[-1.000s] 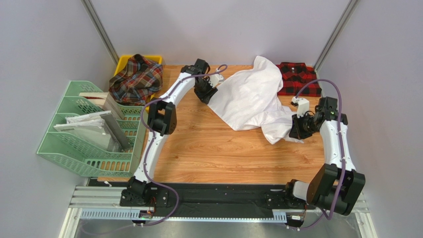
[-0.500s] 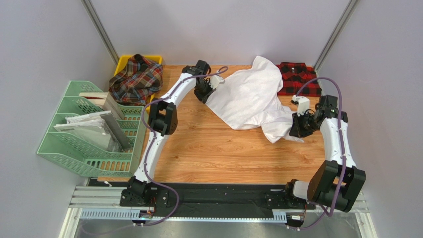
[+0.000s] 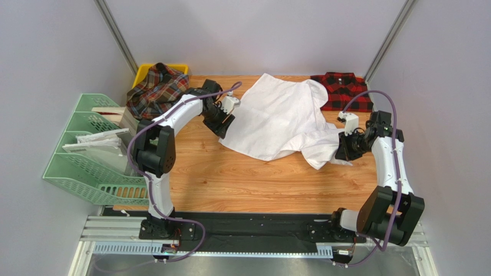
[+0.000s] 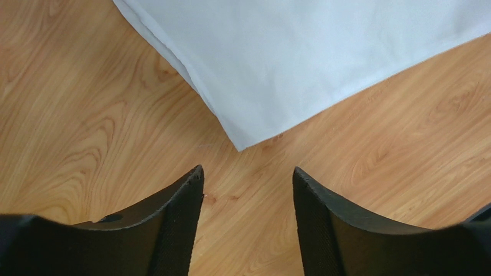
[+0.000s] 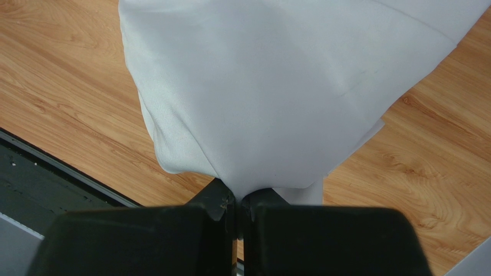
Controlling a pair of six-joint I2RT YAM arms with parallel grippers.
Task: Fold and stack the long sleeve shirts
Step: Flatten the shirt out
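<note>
The white shirt [image 3: 276, 118] lies spread on the wooden table, wrinkled at its right end. My left gripper [image 3: 222, 127] is open and empty just off the shirt's left corner; in the left wrist view [image 4: 246, 178] that corner [image 4: 248, 135] lies on the wood just ahead of the fingertips. My right gripper [image 3: 344, 150] is shut on the shirt's right end, bunched between the jaws in the right wrist view [image 5: 237, 198]. The red-and-black checked shirt [image 3: 343, 90] lies folded at the back right. The tartan shirt [image 3: 157, 92] is heaped in a yellow bin at the back left.
A yellow bin [image 3: 180, 69] holds the tartan shirt at the back left corner. A green mesh file rack [image 3: 98, 164] with papers and folders stands on the table's left end. A black rail [image 3: 253, 227] runs along the near edge.
My left gripper pulled the shirt's left side out to the left and toward me, spreading it flatter, then let go and opened. My right gripper stayed put, still shut on the cloth.
</note>
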